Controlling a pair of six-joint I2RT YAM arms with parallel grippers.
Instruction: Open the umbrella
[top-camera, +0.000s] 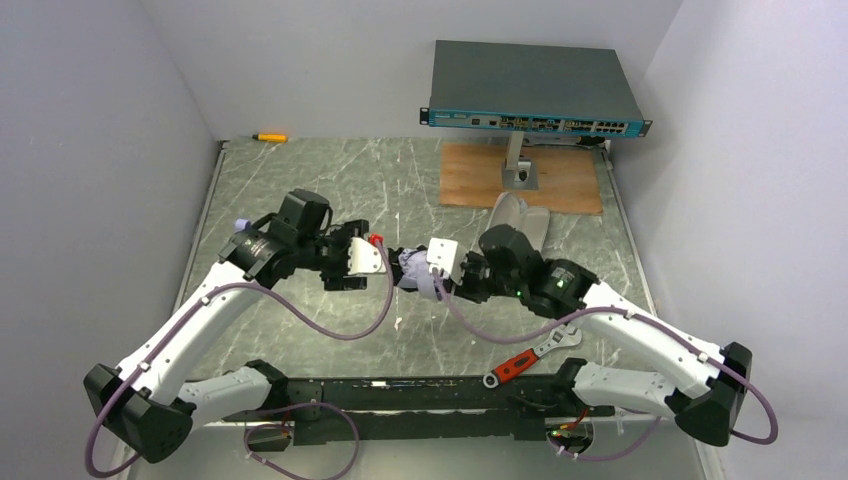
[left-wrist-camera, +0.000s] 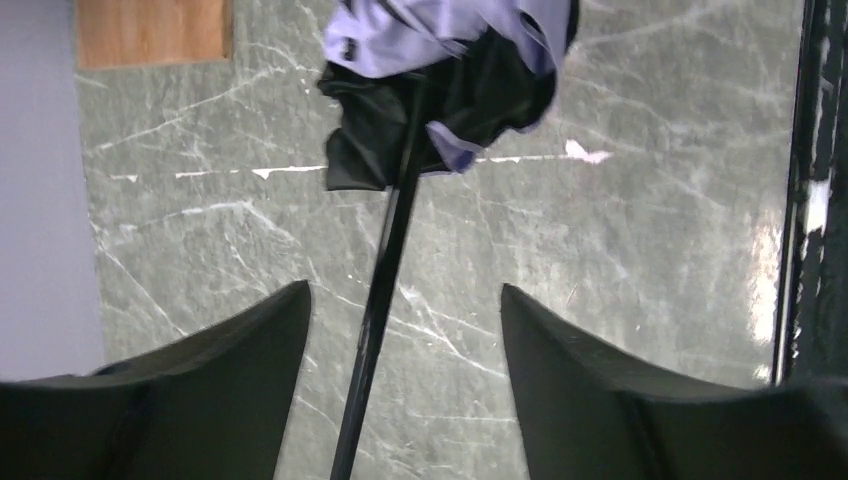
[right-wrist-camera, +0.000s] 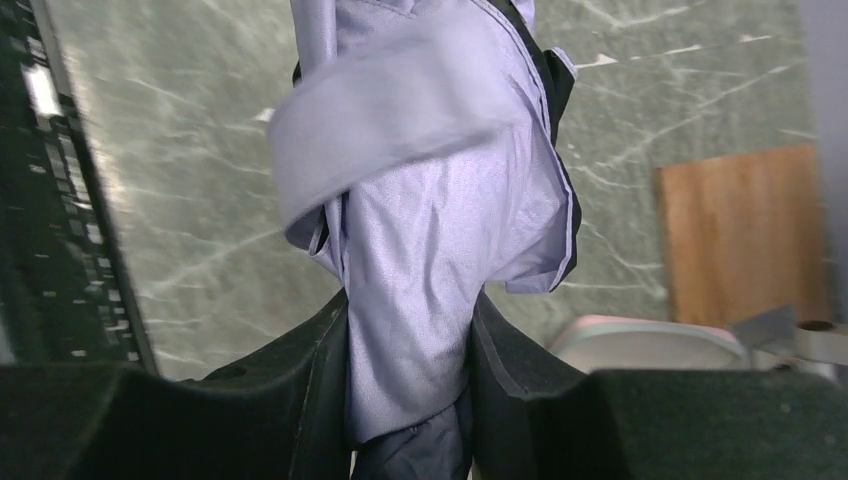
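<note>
The umbrella (top-camera: 412, 270) is held above the table between my two arms. Its canopy is bundled, lavender outside and black inside (left-wrist-camera: 440, 70). My right gripper (right-wrist-camera: 410, 305) is shut on the folded lavender fabric (right-wrist-camera: 420, 230); in the top view it (top-camera: 434, 272) comes from the right. The thin black shaft (left-wrist-camera: 385, 280) runs from the canopy down between my left fingers. My left gripper (left-wrist-camera: 405, 290) is open, with a gap on each side of the shaft; in the top view it (top-camera: 383, 264) sits left of the canopy. A small pale piece (top-camera: 241, 224) shows behind the left wrist.
A dark teal flat box (top-camera: 535, 95) stands on a post over a wooden board (top-camera: 560, 185) at the back. A pale pinkish object (top-camera: 520, 215) lies in front of the board. A red-handled wrench (top-camera: 520, 362) lies near front right. A yellow tool (top-camera: 268, 137) lies back left.
</note>
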